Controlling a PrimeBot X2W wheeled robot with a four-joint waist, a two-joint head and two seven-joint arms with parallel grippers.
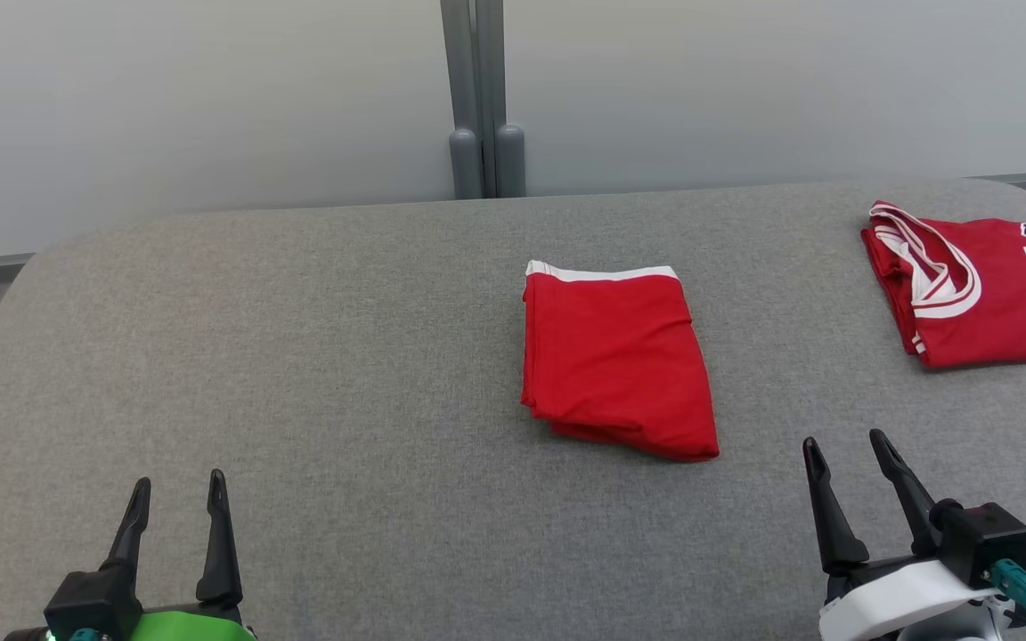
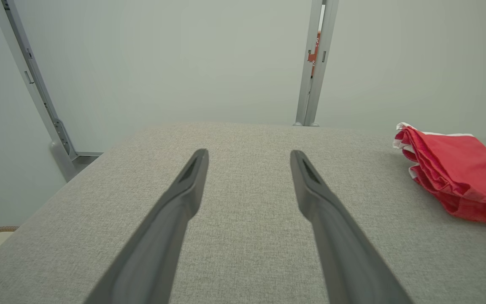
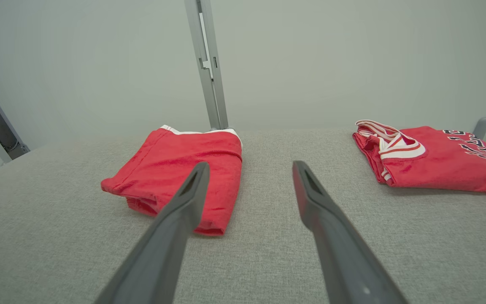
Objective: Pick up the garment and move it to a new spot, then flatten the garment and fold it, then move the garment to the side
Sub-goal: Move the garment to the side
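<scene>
My left fingers (image 1: 217,534) stand spread wide apart at my lower left, holding nothing, tips pointing straight forward. My right fingers (image 1: 825,507) are spread just as wide at my lower right, also empty, leaning slightly toward my left.

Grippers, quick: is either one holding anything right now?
Left gripper: open, holding nothing.
Right gripper: open, holding nothing.

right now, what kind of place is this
Probably a clothes-folding test booth: a grey padded table, pale wall panels on a metal post, plus a folded red garment and a red jersey.
</scene>
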